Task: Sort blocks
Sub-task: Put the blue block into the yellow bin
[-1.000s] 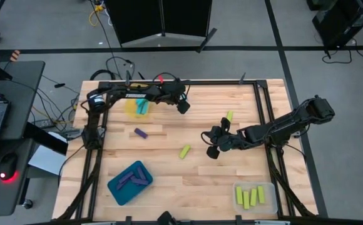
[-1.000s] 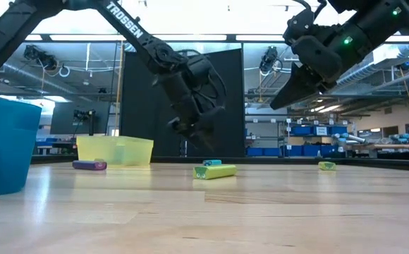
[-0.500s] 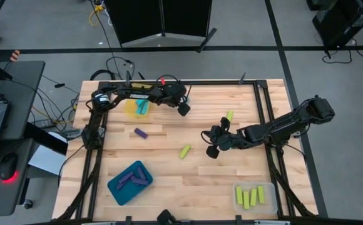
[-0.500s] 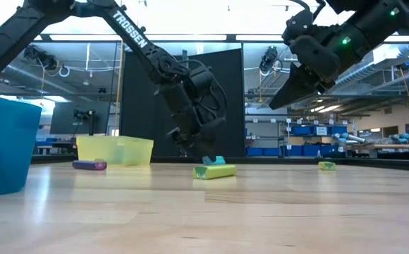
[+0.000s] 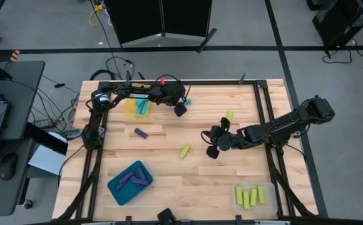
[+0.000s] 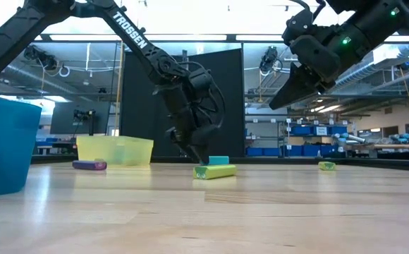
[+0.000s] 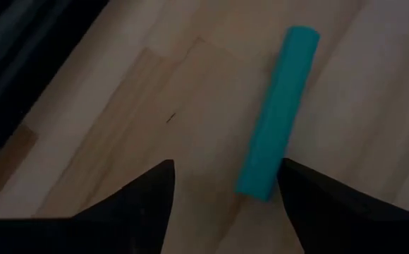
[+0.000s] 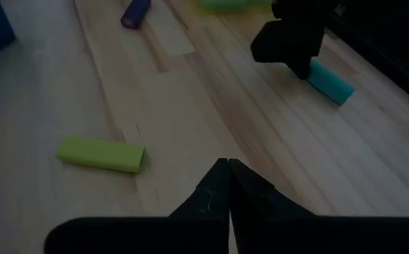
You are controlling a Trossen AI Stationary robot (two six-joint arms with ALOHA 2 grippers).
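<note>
Blocks first: my left gripper [image 7: 222, 185], fingers spread, sits low over a cyan block [image 7: 275, 113] lying flat at the table's far edge, its long axis running away between them. My right gripper [image 5: 210, 142], fingers together, hovers mid-table. Green blocks fill the clear tray [image 5: 269, 189]; purple ones, the blue tray [image 5: 115, 187].

Pale smooth wooden table [image 5: 169, 181], matt cyan block [image 7: 275, 113], translucent yellow plastic tray [image 6: 114, 149]
</note>
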